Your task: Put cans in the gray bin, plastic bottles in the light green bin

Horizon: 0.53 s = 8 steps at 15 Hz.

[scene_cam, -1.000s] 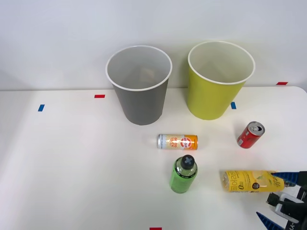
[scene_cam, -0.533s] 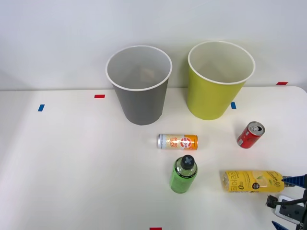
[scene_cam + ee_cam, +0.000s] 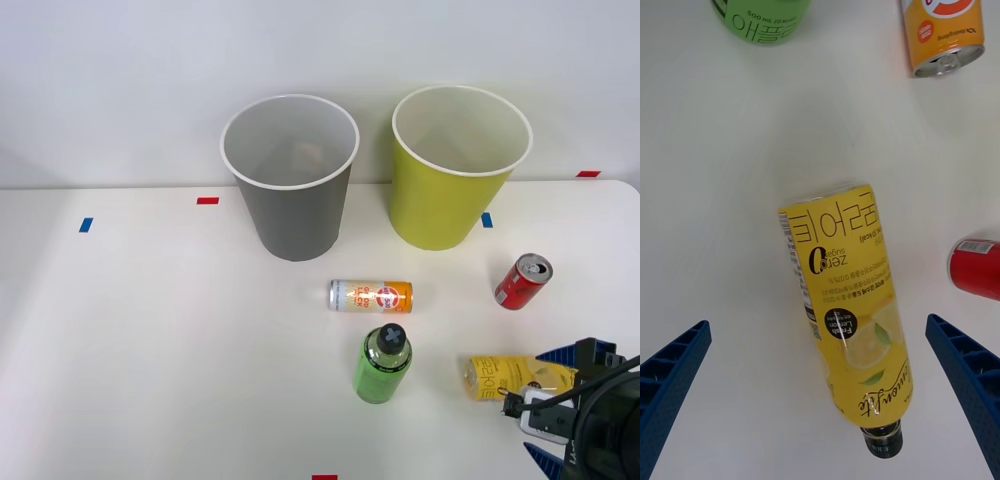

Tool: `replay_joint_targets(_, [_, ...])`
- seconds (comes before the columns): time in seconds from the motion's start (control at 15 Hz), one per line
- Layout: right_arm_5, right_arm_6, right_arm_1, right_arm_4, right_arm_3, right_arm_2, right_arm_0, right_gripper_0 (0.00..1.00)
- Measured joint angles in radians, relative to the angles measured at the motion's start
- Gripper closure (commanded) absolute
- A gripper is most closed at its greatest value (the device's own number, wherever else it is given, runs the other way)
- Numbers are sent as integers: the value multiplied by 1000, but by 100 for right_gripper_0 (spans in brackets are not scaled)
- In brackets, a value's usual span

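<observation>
1. Nearest, right gripper (image 3: 551,405) spread wide, holding nothing, hanging over the capped end of the lemon bottle (image 3: 508,376); blue ribbed fingers (image 3: 674,379) well apart on either side of that bottle in the wrist view, touching neither flank.
2. Lemon bottle lying on its side on the white desk (image 3: 150,340), yellow label up, black cap toward the gripper, base pointing toward the green bottle (image 3: 383,364).
3. Green bottle standing upright, black cap on, near the lemon bottle's base end and apart from it.
4. Just beyond the lemon bottle, farther from the gripper: slim silver-and-orange can (image 3: 370,295) on its side, lying crosswise, close behind the green bottle without touching it.
5. Short red can (image 3: 523,281) beyond the lemon bottle's capped end, standing upright, silver top facing up; apart from every other item.
6. Farther still from the lemon bottle: gray bin (image 3: 290,190) upright behind the silver-and-orange can, white rim, pale inside.
7. Light green bin (image 3: 450,190) upright beside the gray bin, on the red can's side, a gap between the two bins; white inside.
8. Small red and blue tape marks (image 3: 207,201) on the desk around the bins.
</observation>
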Motion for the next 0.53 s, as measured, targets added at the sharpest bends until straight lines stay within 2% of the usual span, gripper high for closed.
replay_joint_targets(0.2, [54,17,-8,-82,0,60,-96,0])
replay_joint_targets(0.33, [110,36,5,-155,0,69,-145,0])
replay_joint_targets(0.53, [190,60,22,-204,0,71,-192,0])
